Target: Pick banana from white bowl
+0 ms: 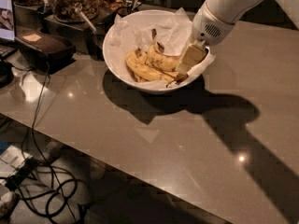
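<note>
Ripe, spotted and probably soft and light, the bananas (pixel 149 65) lie in the white bowl (pixel 112 64) at upper centre, best pinched gently mid-body, while the gripper (pixel 188 62) sits at their right ends (shut, though whether holding anything, I cannot tell).

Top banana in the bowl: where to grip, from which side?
Probably mid-body of the top banana, from above, closing across its width: it lies flat and the bowl wall blocks side approaches. The gripper sits over its right end, by the rim.

Dim; end effector (pixel 189 59) at white bowl (pixel 140 84) throws long shadow (pixel 229 118) (glints on counter (pixel 117 134)).
</note>
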You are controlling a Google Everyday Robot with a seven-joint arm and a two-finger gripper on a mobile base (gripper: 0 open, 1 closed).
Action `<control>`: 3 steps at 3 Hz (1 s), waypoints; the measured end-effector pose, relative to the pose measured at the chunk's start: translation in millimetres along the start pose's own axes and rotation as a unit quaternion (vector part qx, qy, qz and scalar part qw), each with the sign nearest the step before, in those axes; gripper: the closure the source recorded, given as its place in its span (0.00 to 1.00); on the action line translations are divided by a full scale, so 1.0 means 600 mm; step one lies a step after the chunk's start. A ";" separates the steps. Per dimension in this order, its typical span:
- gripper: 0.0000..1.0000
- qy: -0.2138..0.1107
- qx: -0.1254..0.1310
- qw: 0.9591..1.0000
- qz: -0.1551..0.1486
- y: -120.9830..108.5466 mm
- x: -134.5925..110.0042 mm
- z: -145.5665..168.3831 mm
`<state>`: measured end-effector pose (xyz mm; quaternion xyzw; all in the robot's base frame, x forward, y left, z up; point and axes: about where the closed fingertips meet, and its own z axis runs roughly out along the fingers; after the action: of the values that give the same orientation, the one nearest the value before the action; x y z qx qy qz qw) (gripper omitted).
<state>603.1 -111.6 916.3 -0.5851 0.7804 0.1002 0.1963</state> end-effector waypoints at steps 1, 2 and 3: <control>1.00 0.004 0.004 1.000 -0.011 0.009 -0.015 -0.005; 1.00 0.013 -0.003 0.999 -0.036 0.056 -0.038 -0.024; 1.00 0.001 -0.017 0.997 -0.074 0.109 -0.061 -0.053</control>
<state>543.6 -72.7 956.0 -0.6445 0.7335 0.0978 0.1926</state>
